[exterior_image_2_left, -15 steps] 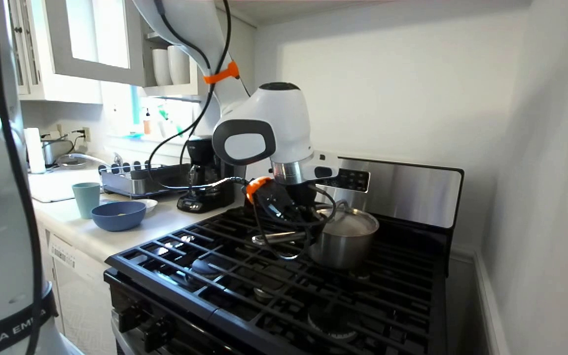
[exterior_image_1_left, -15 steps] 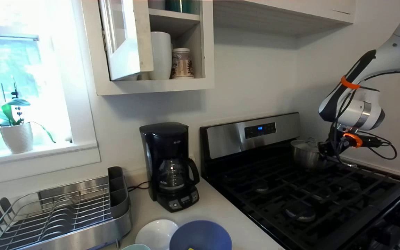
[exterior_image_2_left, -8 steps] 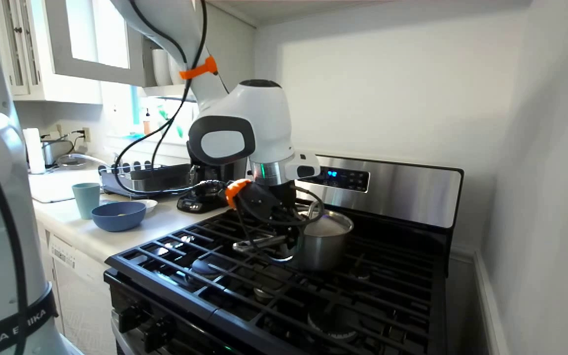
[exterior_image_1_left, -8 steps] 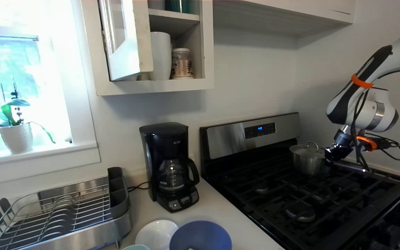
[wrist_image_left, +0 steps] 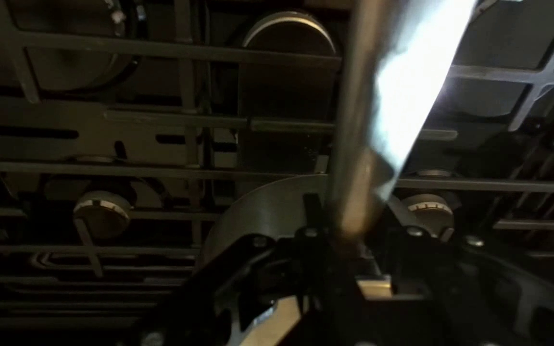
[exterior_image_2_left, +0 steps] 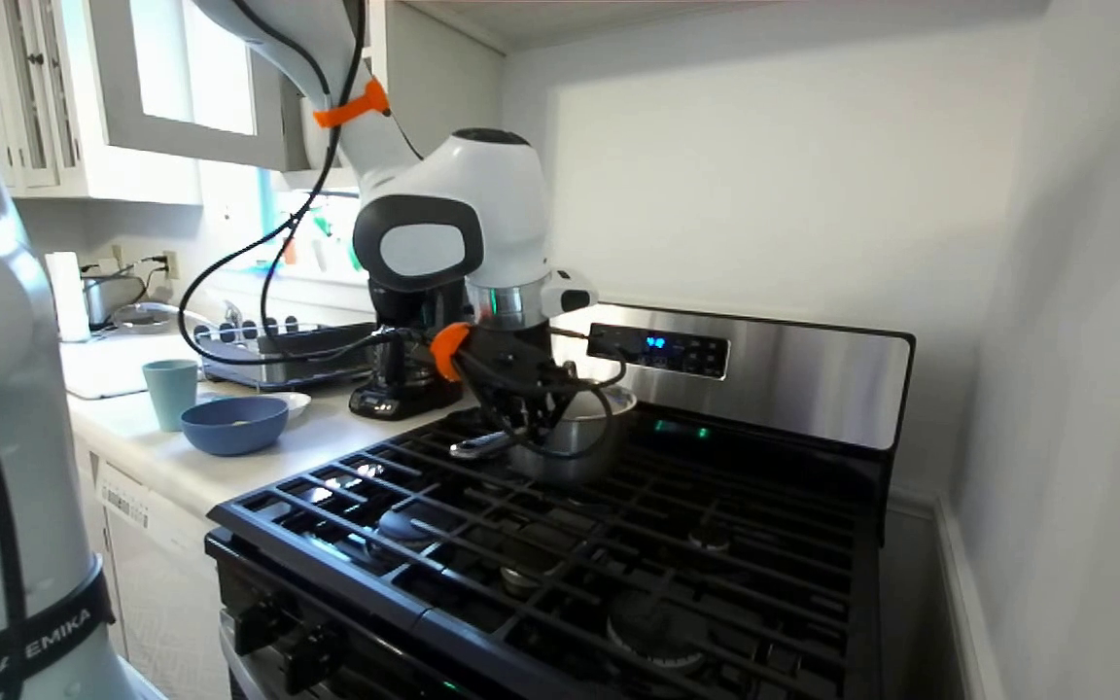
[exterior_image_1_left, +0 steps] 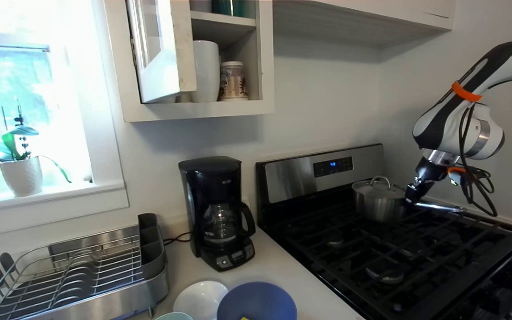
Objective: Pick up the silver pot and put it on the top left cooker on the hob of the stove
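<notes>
The silver pot (exterior_image_1_left: 379,202), with its lid on, is upright over the back of the hob (exterior_image_1_left: 416,284), close to the back panel of the stove (exterior_image_1_left: 287,180). It also shows behind my gripper in an exterior view (exterior_image_2_left: 575,452). My gripper (exterior_image_1_left: 410,195) is shut on the pot's long handle (exterior_image_1_left: 442,207) near the body. In the wrist view the handle (wrist_image_left: 387,110) stands between the fingers (wrist_image_left: 346,230). The pot looks level; any gap to the grates is hard to tell. The top left cooker (exterior_image_1_left: 334,240) lies left of the pot, nearer the coffee maker.
A black coffee maker (exterior_image_1_left: 218,213) stands on the counter beside the stove. A dish rack (exterior_image_1_left: 87,275), a blue bowl (exterior_image_2_left: 234,426) and a teal cup (exterior_image_2_left: 171,394) are farther along. An open cabinet door (exterior_image_1_left: 162,53) hangs above. A wall (exterior_image_2_left: 1056,408) bounds the hob's other side.
The pot and my gripper have moved together to the left in both exterior views, toward the coffee maker side. The gripper stays shut on the handle.
</notes>
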